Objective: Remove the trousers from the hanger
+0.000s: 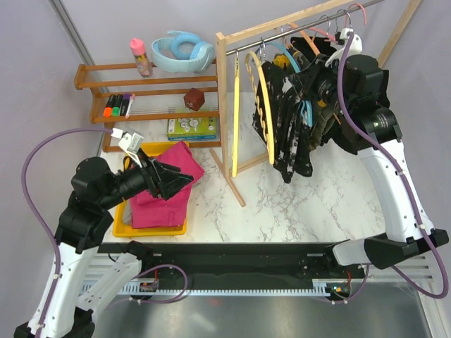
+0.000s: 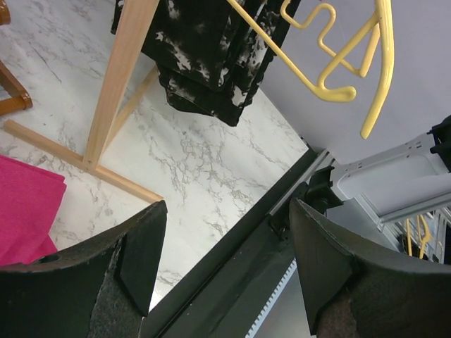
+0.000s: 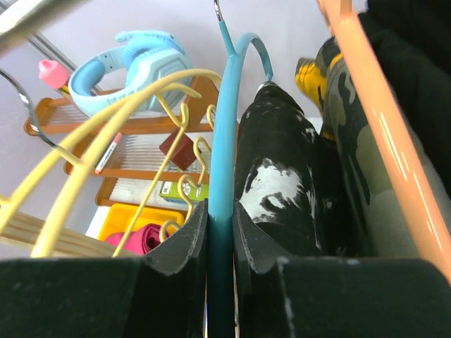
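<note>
Black trousers with white speckles point(image 1: 287, 141) hang on a blue hanger point(image 3: 227, 127) on the wooden rack point(image 1: 282, 29). They show beside the hanger in the right wrist view point(image 3: 282, 183) and hang above the table in the left wrist view point(image 2: 204, 56). Camouflage trousers point(image 3: 345, 127) hang behind them beside an orange hanger point(image 3: 370, 113). My right gripper point(image 3: 220, 239) is shut on the blue hanger's shaft, up at the rack point(image 1: 310, 83). Magenta trousers point(image 1: 161, 205) lie in a yellow tray point(image 1: 151, 230). My left gripper point(image 1: 180, 182) is open and empty well above them point(image 2: 225, 260).
Empty yellow hangers point(image 1: 266, 105) hang at the rack's left end. The rack's wooden post and foot point(image 2: 116, 84) stand between the tray and the garments. A wooden shelf point(image 1: 155, 91) at the back holds markers, a pink bottle, blue headphones point(image 1: 183, 49), a brown cube and a green box.
</note>
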`<action>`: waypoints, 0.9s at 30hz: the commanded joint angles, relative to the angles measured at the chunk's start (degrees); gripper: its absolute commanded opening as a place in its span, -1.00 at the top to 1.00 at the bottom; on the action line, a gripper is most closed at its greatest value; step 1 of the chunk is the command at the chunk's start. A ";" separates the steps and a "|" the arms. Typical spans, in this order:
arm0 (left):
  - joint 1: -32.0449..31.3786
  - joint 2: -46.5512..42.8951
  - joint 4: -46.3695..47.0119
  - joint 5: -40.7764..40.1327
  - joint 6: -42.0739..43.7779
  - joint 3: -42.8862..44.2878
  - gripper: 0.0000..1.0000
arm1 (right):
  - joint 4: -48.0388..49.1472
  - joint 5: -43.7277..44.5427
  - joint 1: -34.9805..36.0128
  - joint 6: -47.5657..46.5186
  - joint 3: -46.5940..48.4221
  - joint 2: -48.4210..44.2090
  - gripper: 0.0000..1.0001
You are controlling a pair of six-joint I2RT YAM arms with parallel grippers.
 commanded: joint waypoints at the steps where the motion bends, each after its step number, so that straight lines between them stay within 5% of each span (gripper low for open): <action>1: 0.23 -1.04 5.26 4.54 -2.75 -4.89 -0.53 | 10.14 -0.68 -0.11 2.42 -2.73 -5.18 1.00; 8: -0.03 -4.11 24.41 10.34 -14.97 -18.26 -0.48 | 9.61 -2.53 -0.03 4.88 -11.08 -10.90 1.00; 15: -4.59 -11.06 38.94 2.82 -18.50 -30.31 -0.43 | 7.77 -4.64 -0.11 6.90 -16.88 -15.47 1.00; 17: -12.13 -8.79 38.78 -2.20 -15.01 -31.46 -0.40 | 7.77 -4.99 -0.11 7.34 -18.03 -16.79 1.00; 22: -39.86 4.56 39.90 -31.89 -5.59 -28.56 -0.42 | 7.85 -4.56 -0.11 9.71 -21.63 -19.33 1.00; 27: -53.01 14.24 57.37 -51.49 -0.31 -35.83 -0.43 | 7.51 -5.17 -0.02 12.26 -24.45 -22.06 1.00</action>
